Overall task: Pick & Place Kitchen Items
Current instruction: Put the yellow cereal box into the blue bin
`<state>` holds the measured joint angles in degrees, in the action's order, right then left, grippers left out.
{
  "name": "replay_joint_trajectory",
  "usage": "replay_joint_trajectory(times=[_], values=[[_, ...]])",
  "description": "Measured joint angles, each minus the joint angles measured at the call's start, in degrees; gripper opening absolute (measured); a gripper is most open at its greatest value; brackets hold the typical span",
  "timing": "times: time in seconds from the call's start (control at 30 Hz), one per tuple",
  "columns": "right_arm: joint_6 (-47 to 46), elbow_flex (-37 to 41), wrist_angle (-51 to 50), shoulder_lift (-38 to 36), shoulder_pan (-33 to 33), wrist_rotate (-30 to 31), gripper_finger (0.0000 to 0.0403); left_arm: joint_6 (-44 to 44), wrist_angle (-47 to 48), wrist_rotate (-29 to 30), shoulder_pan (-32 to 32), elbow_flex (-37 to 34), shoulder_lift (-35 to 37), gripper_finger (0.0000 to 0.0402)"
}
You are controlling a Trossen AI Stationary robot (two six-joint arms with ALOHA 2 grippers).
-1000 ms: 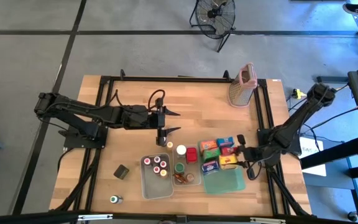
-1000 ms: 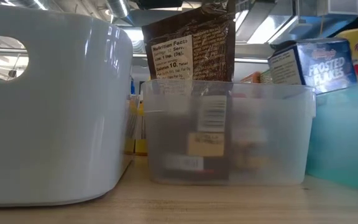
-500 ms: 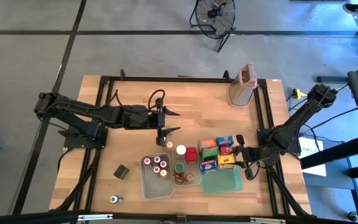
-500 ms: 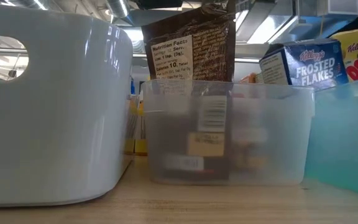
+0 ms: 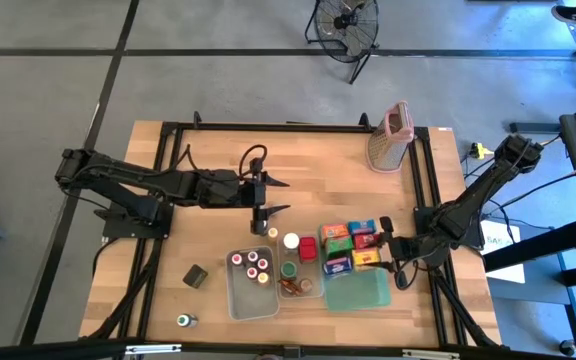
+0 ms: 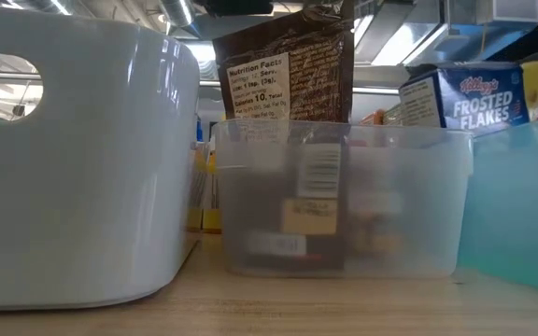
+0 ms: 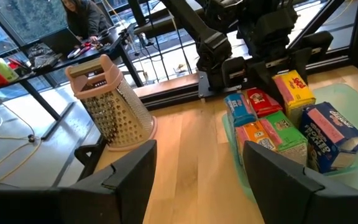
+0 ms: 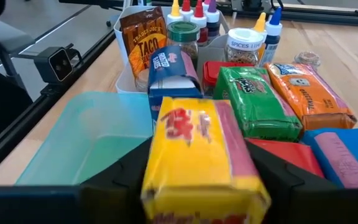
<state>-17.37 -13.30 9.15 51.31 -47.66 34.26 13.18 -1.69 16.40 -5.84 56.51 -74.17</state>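
Right wrist view shows the yellow carton [image 8: 204, 155] lying lengthwise between the right pincer's [image 8: 197, 186] loosely parted fingers, in the teal tray [image 8: 86, 143], while the left pincer [image 5: 271, 196], open and empty, hovers well apart from that tray.

The high view looks straight down on the counter [image 5: 218, 160]; the low view sits level in front of the tubs [image 6: 339, 201]. Both wrist views closely share the cartons [image 8: 253, 99].
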Motion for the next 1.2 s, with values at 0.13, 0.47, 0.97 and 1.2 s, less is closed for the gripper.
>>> replay_joint_trajectory(times=[0.13,0.47,0.97,1.2], values=[[0.0,0.0,0.0,0.0,0.0,-0.3,0.0223,-0.5,0.5,0.0,0.0,0.0,0.0,0.0235],[2.5,0.1,0.0,0.0,0.0,1.3,0.0273,-0.5,0.7,0.0,0.0,0.0,0.0,0.0235],[5.8,-7.1,-11.6,0.0,0.0,1.3,0.0275,-0.2,1.8,0.0,0.0,0.0,0.0,0.0235],[6.2,-12.3,-19.8,0.0,0.0,1.1,0.0275,-0.8,3.4,0.0,-0.2,0.0,0.0,0.0235]])
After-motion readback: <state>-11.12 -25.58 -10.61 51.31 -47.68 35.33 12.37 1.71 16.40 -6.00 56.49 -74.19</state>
